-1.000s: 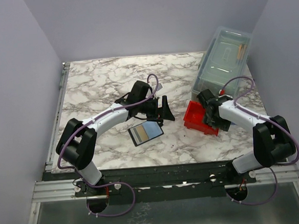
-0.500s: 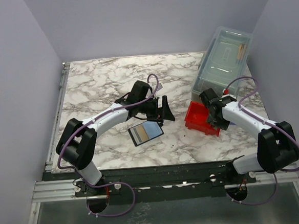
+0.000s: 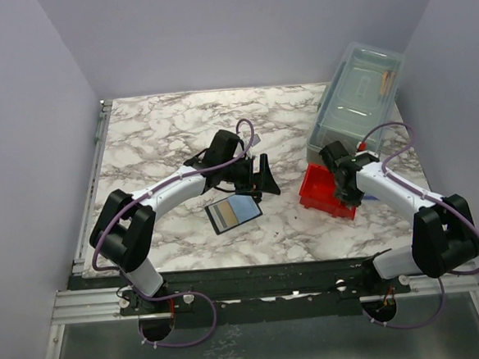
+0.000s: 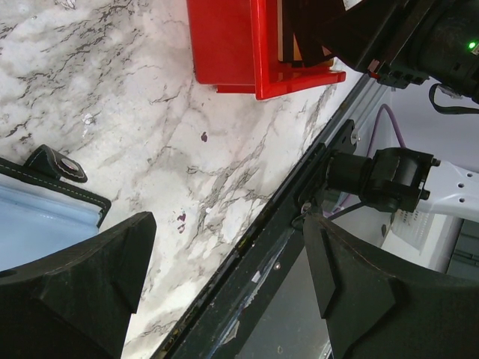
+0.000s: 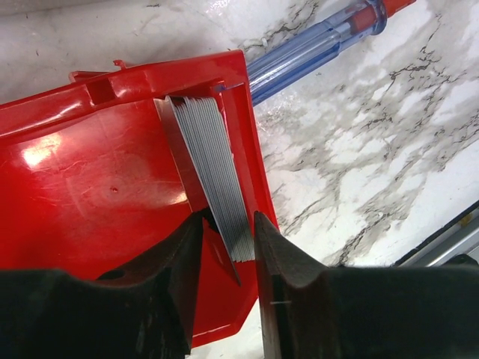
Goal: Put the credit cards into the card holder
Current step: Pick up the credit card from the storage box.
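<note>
The credit cards (image 5: 213, 164) stand on edge as a grey-edged stack against the right wall of the red bin (image 5: 90, 172). My right gripper (image 5: 227, 221) reaches down into that bin (image 3: 317, 189), its two fingertips pressed against either side of the stack. In the top view the right gripper (image 3: 345, 195) hides the cards. The card holder (image 3: 234, 213) lies open on the marble, black with a pale blue panel. My left gripper (image 3: 264, 176) hovers open and empty just right of it. The left wrist view shows the card holder's corner (image 4: 37, 217) beside the left gripper (image 4: 228, 232).
A clear lidded box (image 3: 357, 97) stands behind the red bin at the back right. A screwdriver with a clear blue handle (image 5: 322, 45) lies on the marble beside the bin. The table's dark front rail (image 4: 284, 224) runs under the left gripper.
The right gripper's jaws have narrowed from wide open onto the card stack, and its wrist has shifted slightly over the bin. The left arm and the card holder have not moved.
</note>
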You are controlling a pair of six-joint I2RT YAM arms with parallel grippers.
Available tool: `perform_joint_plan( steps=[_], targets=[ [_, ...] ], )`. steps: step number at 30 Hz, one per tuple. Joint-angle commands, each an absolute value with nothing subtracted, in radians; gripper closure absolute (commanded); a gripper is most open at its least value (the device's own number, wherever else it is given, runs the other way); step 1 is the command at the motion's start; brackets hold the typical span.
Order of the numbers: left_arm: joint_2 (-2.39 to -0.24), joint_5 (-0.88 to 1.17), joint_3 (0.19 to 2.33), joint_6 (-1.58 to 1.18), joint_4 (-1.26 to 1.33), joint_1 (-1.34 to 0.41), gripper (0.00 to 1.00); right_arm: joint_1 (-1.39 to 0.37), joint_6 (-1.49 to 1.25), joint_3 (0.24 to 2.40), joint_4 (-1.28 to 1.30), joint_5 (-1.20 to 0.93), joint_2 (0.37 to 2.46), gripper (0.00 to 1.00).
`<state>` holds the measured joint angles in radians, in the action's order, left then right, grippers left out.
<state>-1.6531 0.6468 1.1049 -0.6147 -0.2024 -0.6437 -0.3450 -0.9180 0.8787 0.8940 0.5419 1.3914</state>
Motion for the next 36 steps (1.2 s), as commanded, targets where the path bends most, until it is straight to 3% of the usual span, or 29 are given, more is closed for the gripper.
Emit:
perform_joint_plan(
  steps=[1, 6, 18, 31, 36],
  targets=[
    [-1.641, 0.678, 1.097, -0.598, -0.176, -0.649, 0.13, -0.340, -0.924, 0.907, 0.935, 0.581, 1.399, 0.68],
    [-1.642, 0.679, 1.096, -0.598, -0.176, -0.650, 0.13, -0.340, -0.926, 0.911, 0.943, 0.582, 1.398, 0.69],
    [-1.641, 0.681, 1.094, -0.598, -0.175, -0.650, 0.13, -0.339, -0.903, 0.910, 0.941, 0.564, 1.394, 0.57],
    [-1.648, 0.686, 1.094, -0.602, -0.173, -0.650, 0.13, -0.339, -0.876, 0.922, 0.933, 0.561, 1.401, 0.60],
    [-1.645, 0.686, 1.094, -0.600, -0.172, -0.650, 0.13, -0.339, -0.859, 0.946, 0.925, 0.576, 1.441, 0.52]
  ],
)
